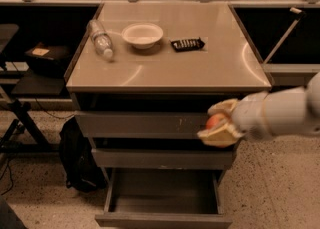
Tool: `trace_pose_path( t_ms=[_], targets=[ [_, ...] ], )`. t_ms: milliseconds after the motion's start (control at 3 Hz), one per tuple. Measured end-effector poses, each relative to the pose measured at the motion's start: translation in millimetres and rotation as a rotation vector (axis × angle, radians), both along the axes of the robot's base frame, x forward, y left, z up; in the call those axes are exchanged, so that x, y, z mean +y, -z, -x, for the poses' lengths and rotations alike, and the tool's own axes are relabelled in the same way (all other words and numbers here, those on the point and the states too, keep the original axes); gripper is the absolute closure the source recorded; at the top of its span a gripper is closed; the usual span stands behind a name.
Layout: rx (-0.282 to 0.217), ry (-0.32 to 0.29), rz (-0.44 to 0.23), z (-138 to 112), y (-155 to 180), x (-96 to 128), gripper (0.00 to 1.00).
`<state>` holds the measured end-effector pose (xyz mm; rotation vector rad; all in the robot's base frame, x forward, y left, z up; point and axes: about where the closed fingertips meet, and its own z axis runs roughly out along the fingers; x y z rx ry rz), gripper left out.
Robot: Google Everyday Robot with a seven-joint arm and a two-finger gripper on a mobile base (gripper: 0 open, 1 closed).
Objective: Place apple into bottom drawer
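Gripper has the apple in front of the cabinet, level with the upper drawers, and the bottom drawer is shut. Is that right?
Not quite. The camera view shows the bottom drawer pulled open, not shut, with its inside in view. The rest holds: the gripper is closed on the apple in front of the cabinet, level with the upper drawers, towards its right side.

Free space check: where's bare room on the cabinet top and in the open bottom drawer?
Bottom drawer: visible floor bare wall to wall. Cabinet top: front half and right side free; bottle, bowl and black packet crowd the back left. Gripper, shut on the apple, hangs before the upper drawers at right.
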<state>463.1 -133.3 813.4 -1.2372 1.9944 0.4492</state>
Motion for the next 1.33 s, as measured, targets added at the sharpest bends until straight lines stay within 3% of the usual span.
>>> trace_pose_path(
  t_ms=[333,667,1000,1333],
  targets=[
    [0.121,-0.052,-0.065,17.2,120.4,32.7,1.00],
    [0.171,-0.055,-0.091,28.3,148.3,37.6,1.00],
    [0.167,-0.055,-0.089,27.5,146.1,37.6,1.00],
    [0.166,-0.031,-0.083,43.0,164.2,29.5,1.00]
  ],
)
